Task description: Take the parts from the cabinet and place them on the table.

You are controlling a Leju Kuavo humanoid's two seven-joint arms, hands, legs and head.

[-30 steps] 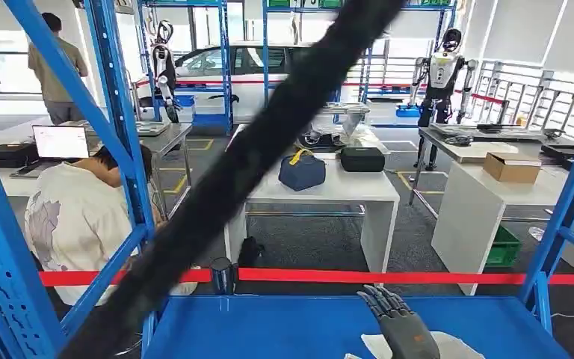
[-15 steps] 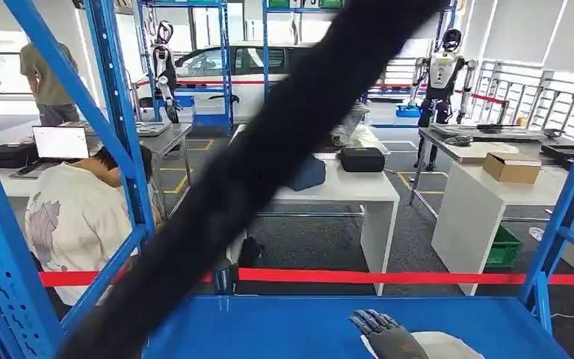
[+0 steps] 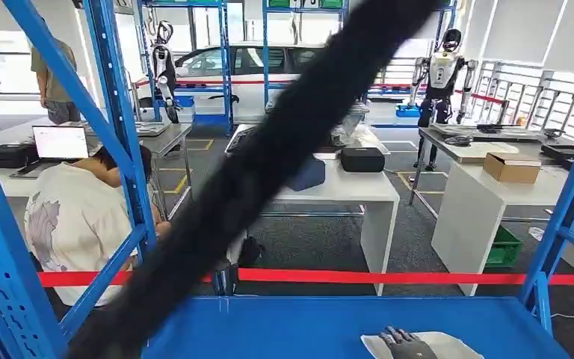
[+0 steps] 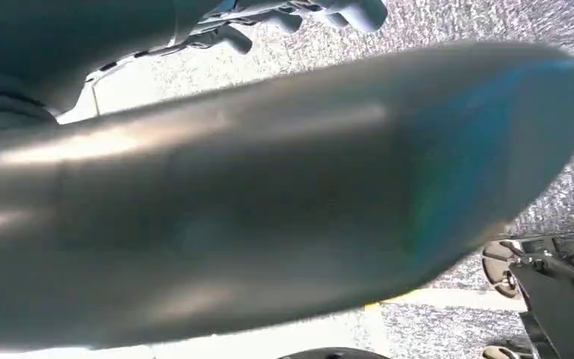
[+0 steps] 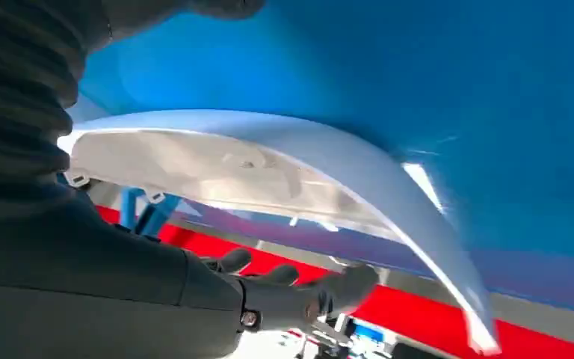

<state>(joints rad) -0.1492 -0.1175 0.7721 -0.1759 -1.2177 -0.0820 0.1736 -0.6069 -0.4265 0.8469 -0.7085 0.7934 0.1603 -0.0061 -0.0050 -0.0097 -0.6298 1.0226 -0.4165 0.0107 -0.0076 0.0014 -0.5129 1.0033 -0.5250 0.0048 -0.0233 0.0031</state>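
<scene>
One white part (image 3: 448, 345) lies on the blue cabinet shelf (image 3: 284, 329). Two people are nearby: one seated in a white shirt (image 3: 78, 217), one standing far back (image 3: 52, 75). Two humanoid robots (image 3: 442, 75) stand on display. One white car (image 3: 261, 63), one laptop (image 3: 60, 140).

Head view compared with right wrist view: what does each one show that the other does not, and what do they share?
The head view alone shows the room beyond the rack: a seated person, a white table and a parked car. The right wrist view alone shows the curved underside of the white part close up, with the fingers spread beside it. Both show the right hand at the white part, the blue shelf and the red tape.
</scene>
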